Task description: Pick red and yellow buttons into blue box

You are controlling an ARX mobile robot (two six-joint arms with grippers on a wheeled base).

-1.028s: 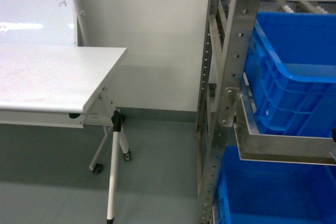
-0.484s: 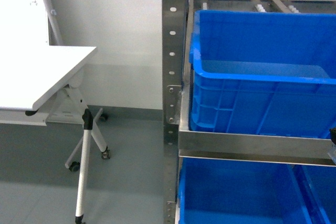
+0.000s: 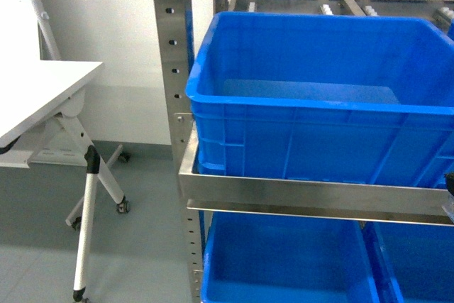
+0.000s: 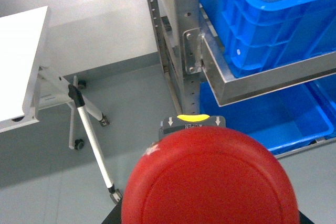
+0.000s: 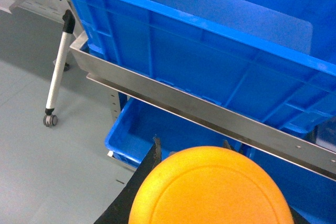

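Observation:
The blue box (image 3: 298,108) sits on the upper shelf of a steel rack and fills the middle and right of the head view; I see nothing inside it. In the left wrist view a round red button (image 4: 210,182) fills the lower frame. My left gripper (image 4: 193,129) is shut on it, fingers almost hidden behind the cap, and the blue box (image 4: 262,30) lies ahead to the upper right. The right wrist view shows a yellow button (image 5: 210,192) gripped between black fingers (image 5: 152,156). My right gripper (image 5: 190,143) is shut on it, just below and in front of the blue box (image 5: 210,51).
A steel rack upright (image 3: 170,69) and a front shelf rail (image 3: 312,193) stand before the box. More blue crates (image 3: 284,267) sit on the lower shelf. A white folding table (image 3: 35,94) on wheeled legs (image 3: 85,225) stands to the left over grey floor.
The head view has swung to the right. The rack and blue box slid from the right edge to the centre, and the white table slipped off to the left.

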